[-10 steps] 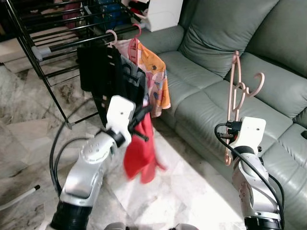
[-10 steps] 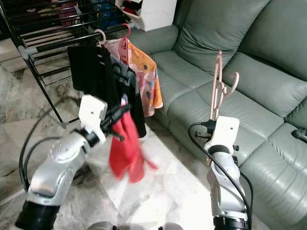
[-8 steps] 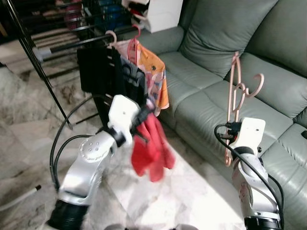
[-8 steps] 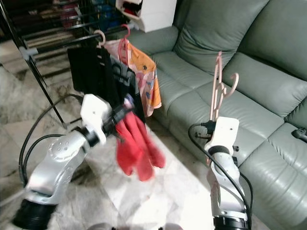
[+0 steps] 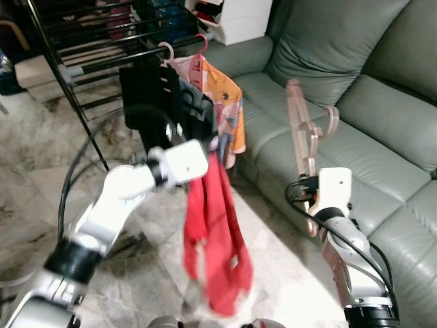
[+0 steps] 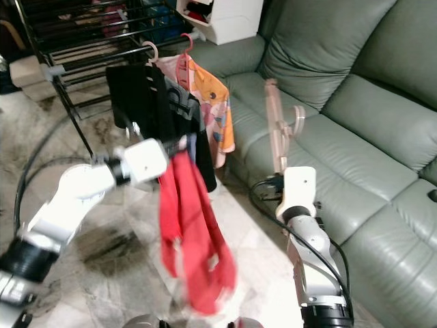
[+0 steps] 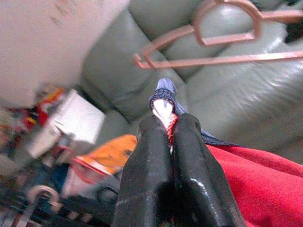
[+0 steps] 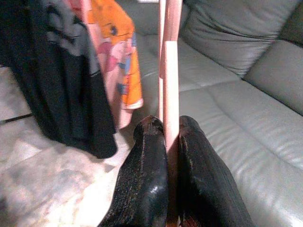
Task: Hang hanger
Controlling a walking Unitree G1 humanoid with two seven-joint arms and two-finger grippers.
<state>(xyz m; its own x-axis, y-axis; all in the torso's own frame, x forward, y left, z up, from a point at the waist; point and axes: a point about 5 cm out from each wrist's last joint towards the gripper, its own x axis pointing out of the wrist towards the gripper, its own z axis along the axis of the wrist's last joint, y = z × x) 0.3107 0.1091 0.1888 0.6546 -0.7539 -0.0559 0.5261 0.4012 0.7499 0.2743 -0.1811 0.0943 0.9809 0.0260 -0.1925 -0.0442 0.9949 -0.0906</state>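
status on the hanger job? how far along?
Done: black and orange garments already hang on the black drying rack. In hand: left end effector shut on the red garment; right end effector shut on the bare pink plastic hanger. Left: garment onto the hanger, hanger onto the rack.

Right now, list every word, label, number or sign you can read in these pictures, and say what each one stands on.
No readable text in any view.
Orange garment on the drying rack: a cartoon print, no legible words.
White box behind the sofa: no lettering can be made out.
Red garment in the left pincer and pink hanger in the right pincer: plain, unmarked.
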